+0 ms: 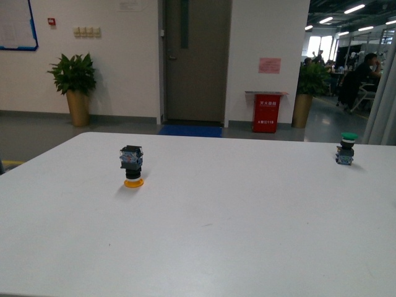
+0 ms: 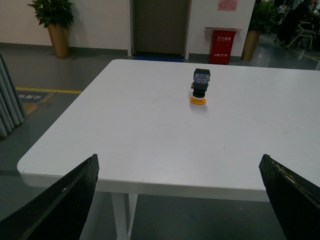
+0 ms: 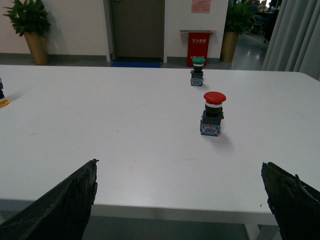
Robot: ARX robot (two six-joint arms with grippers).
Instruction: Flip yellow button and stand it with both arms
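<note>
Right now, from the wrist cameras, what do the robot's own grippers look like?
Only the finger ends show. The left gripper has two matte black, wedge-shaped fingers with rough, slightly ragged edges. The right gripper looks the same, plain black. No cables or markings are visible, and the front view shows no arm.

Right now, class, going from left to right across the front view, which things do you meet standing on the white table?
First the yellow button, resting cap down → then the green button, cap up.
</note>
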